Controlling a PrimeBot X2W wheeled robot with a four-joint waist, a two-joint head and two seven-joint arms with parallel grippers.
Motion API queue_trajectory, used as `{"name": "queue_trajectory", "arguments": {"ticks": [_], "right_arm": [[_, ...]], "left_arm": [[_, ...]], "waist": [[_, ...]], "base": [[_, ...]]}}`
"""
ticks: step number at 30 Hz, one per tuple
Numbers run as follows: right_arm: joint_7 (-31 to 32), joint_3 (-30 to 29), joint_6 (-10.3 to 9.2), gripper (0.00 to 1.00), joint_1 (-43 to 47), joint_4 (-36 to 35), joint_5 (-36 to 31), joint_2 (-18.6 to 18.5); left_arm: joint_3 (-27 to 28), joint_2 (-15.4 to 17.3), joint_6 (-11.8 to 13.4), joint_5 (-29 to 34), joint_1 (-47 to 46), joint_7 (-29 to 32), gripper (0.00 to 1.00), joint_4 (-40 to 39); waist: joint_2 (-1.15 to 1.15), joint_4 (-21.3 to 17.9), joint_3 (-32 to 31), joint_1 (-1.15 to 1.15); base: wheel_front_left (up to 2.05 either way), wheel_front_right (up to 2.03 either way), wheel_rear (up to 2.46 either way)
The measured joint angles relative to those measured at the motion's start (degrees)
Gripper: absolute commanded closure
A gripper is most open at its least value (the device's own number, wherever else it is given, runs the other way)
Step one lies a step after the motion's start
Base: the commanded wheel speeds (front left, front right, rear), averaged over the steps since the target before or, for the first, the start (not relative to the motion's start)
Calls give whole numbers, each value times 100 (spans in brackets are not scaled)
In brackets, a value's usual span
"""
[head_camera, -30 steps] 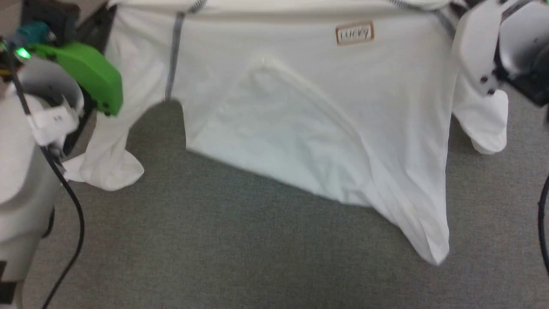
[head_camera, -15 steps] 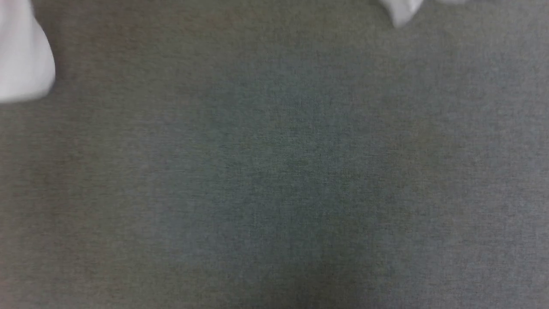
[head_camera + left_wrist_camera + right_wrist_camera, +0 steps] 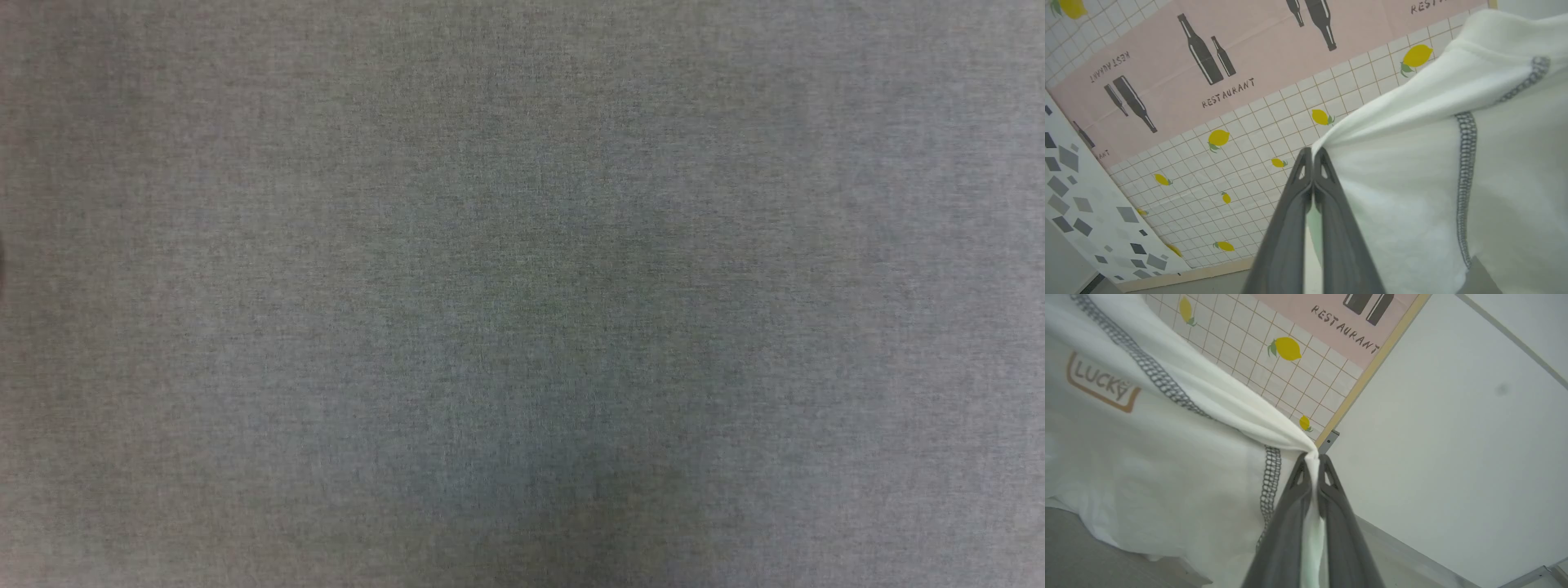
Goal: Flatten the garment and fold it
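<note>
The white garment (image 3: pixel 1412 171) hangs in the air, held up by both arms. In the left wrist view my left gripper (image 3: pixel 1312 157) is shut on a fold of it, with a grey zigzag seam (image 3: pixel 1464 171) running down to the right. In the right wrist view my right gripper (image 3: pixel 1312 461) is shut on a bunched shoulder of the garment (image 3: pixel 1167 457). The brown-outlined "LUCKY" label (image 3: pixel 1102 381) shows at the upper left there. The head view looks straight down at plain grey work surface (image 3: pixel 522 294).
Behind the held garment stands a wall panel (image 3: pixel 1208 81) with pink bottle prints, lemons and white tiles. A plain pale wall (image 3: pixel 1453 437) lies to the right of its wooden edge. Grey surface (image 3: pixel 1077 547) shows below the hanging cloth.
The arms have carried the shirt out of the head view: a second ago it showed the hanging shirt and both arms, half a second ago two white scraps at the top, now bare grey surface.
</note>
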Motion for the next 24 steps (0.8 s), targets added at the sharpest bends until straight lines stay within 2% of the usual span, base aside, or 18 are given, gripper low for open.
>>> {"name": "queue_trajectory", "arguments": {"ticks": [5,10,17,20,24], "right_arm": [[-154,385,0,100,965,307,601,-33],[-86,849,0,100,2203,159,1379,-190],[405,1350,-5,100,4205,-1034,2258,-745],[587,1277,-5,100,5091,-1608,2430,-933],[920,966,-8,100,6271,-2249,2450,-1029]], "left_arm": [[-290,-33,-187,-48,922,26,100,369],[-463,-45,-474,-458,2063,339,100,513],[-523,54,-577,-1308,4030,1359,100,-202],[-538,168,-546,-1693,4936,1820,100,-737],[-557,227,-357,-2131,6089,2194,100,-1483]], "waist": [[0,16,-228,0],[0,60,-638,0],[0,103,-1355,-1],[0,115,-1673,-1],[0,127,-2089,-1]], "base": [[0,0,0],[0,0,0],[0,0,0],[0,0,0],[0,0,0]]}}
